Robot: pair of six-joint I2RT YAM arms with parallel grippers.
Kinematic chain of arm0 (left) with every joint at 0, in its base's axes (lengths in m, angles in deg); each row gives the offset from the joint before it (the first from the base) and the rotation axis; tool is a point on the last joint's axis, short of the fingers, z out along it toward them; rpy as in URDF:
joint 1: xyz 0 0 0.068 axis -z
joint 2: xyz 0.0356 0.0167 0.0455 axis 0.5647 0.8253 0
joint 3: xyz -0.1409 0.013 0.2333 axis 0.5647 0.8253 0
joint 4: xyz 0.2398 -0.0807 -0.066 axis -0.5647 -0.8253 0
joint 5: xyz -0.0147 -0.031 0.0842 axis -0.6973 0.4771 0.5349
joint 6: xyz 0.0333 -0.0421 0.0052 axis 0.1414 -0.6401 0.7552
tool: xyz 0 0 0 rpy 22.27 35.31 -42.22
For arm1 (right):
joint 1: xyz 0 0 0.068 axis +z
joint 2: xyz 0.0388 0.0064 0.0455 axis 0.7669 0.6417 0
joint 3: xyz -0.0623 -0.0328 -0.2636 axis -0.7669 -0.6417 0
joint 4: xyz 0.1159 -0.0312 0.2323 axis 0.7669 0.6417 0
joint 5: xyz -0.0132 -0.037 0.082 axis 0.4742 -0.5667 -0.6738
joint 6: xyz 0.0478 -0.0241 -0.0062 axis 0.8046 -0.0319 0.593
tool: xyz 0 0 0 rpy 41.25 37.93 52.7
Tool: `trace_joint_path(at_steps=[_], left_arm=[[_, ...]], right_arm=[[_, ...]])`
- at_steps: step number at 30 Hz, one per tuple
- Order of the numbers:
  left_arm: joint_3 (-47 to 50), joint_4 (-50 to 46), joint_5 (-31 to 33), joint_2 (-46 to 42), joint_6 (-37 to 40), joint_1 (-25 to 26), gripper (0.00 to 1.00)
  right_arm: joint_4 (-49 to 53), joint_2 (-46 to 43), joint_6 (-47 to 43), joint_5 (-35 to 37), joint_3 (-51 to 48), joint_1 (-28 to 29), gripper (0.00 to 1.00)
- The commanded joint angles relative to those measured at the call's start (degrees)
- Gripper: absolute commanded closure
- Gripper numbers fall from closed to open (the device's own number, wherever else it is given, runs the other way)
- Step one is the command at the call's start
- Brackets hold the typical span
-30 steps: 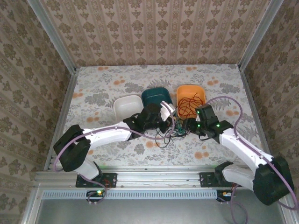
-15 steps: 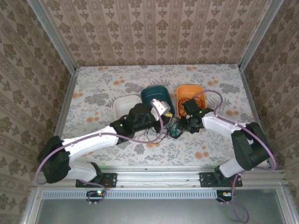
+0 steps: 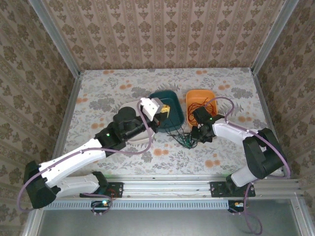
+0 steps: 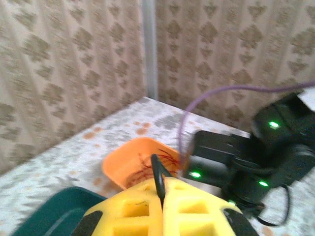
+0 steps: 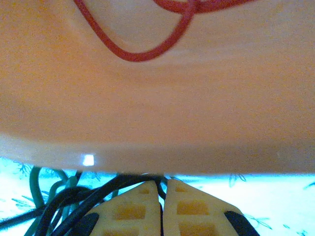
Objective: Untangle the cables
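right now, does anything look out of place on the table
Yes: black and green cables lie tangled on the table before the orange bin, one black strand pinched in the left fingers.

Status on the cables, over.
Left gripper shut on black cable over teal bin. Right gripper shut on black strands beside orange bin. Red cable lies inside.

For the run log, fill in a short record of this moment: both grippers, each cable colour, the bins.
left gripper: jaws shut on black cable, above the teal bin
right gripper: jaws shut on black cable, against the orange bin outer wall
red cable: inside the orange bin
green cable: on the table, tangled with black strands beside the right gripper
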Motion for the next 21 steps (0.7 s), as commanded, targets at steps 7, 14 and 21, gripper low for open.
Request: trace_joint_path(at_steps=[7,14,21], left_arm=[[-6.1,0.2,16.5,-7.8,0.0,-10.7,1.0],[-8.4,-2.7,17.5,-8.4,-2.4,-18.8,1.0],[-12.1,-5.0,21.6,-8.1,-4.2,-24.9,1.0]], right_arm=[[4.4,-5.2,1.9,2.5,-6.3,-4.1,1.0],[4.6,-6.5,2.1,2.8,-7.9,-6.0,1.0],[5.1,-8.9,2.2,3.6,-9.1,-7.5,1.0]])
